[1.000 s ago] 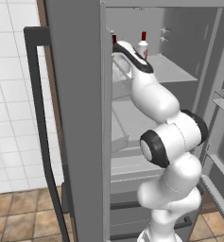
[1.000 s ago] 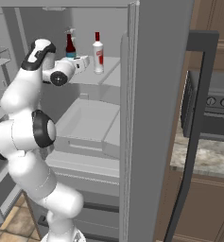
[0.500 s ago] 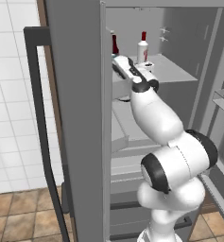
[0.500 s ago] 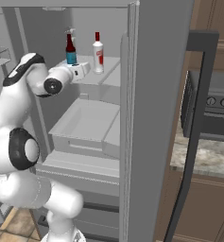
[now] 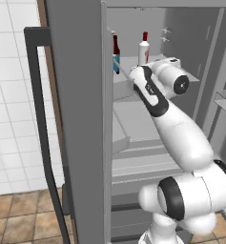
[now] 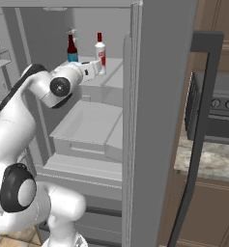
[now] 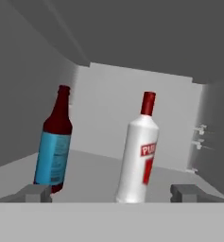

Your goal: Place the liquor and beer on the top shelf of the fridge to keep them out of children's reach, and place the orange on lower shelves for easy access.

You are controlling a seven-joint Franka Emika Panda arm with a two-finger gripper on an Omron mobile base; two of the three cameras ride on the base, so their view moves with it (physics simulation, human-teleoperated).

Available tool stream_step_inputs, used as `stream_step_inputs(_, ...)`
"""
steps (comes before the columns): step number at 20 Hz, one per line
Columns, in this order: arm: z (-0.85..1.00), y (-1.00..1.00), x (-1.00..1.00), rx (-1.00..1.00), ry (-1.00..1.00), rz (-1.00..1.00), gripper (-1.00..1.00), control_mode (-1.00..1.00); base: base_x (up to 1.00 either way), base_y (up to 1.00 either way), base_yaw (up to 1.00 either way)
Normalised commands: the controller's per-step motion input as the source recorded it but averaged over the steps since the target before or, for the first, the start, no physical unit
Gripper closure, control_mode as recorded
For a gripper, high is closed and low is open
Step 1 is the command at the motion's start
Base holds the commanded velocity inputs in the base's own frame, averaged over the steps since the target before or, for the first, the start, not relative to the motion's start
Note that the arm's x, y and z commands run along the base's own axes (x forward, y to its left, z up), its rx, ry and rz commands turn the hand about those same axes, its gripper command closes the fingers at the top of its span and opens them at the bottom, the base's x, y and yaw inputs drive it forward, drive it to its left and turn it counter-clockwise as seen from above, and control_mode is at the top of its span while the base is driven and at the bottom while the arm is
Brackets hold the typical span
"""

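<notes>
White liquor (image 7: 138, 153), red-capped, stood upright beside the dark, blue-labelled beer (image 7: 55, 144) on the top shelf (image 7: 94, 175); fingers (image 7: 38, 193) apart, empty.

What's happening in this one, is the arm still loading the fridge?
Both bottles already stand upright on the top shelf of the open fridge: the beer and, beside it, the liquor, apart from each other. The end effector sits open and empty just in front of them, holding neither. I can't spot the orange, so that part seems undone.
</notes>
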Motion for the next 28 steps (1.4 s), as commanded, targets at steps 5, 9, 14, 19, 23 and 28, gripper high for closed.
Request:
stream_step_inputs(5, 0.10, -0.32, -1.00, -0.02, 0.18, 0.00, -1.00, -1.00, 0.00, 0.00, 0.00)
stream_step_inputs(9, 0.00, -0.18, -1.00, -0.06, 0.26, 0.00, -1.00, -1.00, 0.00, 0.00, 0.00)
stream_step_inputs(14, 0.03, -0.09, -0.95, -0.08, 0.31, 0.00, -1.00, -1.00, 0.00, 0.00, 0.00)
stream_step_inputs(19, -0.06, 0.00, -0.89, -0.06, 0.29, 0.00, -1.00, -1.00, 0.00, 0.00, 0.00)
stream_step_inputs(23, -0.34, 0.00, -0.74, 0.00, 0.14, -0.04, -1.00, -1.00, 0.00, 0.00, 0.00)
stream_step_inputs(28, -0.51, 0.07, -0.49, 0.12, 0.02, -0.15, -1.00, -1.00, 0.00, 0.00, 0.00)
